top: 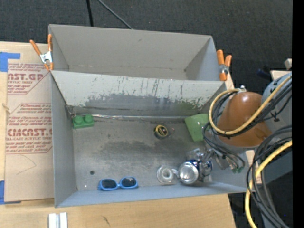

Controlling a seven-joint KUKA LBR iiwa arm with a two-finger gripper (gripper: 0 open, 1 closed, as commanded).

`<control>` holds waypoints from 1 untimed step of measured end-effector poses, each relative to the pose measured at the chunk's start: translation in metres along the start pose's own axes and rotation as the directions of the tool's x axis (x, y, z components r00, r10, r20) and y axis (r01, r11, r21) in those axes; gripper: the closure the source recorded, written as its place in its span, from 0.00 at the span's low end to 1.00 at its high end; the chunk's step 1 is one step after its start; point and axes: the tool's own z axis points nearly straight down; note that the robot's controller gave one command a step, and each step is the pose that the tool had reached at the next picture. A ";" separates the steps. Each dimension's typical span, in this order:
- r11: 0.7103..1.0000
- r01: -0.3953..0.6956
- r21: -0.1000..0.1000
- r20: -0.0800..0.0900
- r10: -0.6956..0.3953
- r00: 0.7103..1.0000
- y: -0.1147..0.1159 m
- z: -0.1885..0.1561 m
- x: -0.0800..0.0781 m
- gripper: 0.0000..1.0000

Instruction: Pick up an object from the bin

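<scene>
- Green toy brick (82, 121): two studs on top. It lies at the back left of the bin (123, 148), against or just beside the back wall.
- Blue sunglasses (118, 183): they lie flat near the front wall, left of centre.
- Small round dark-and-gold piece (161, 131): it lies alone near the back wall, right of centre. Its kind cannot be told.
- Light green block (195, 126): it lies at the back right, near the round piece.
- Silver round cap (165, 175): it lies at the front, right of the sunglasses and apart from them.

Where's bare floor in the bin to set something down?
Free: bin middle, bordered by green brick, gold ring, sunglasses; also left front corner beside sunglasses. Crowded: right front, where gripper, silver disc, shiny lump and green block cluster.
</scene>
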 end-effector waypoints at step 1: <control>1.000 0.011 0.006 0.011 -0.011 1.000 -0.012 -0.158 -0.036 1.00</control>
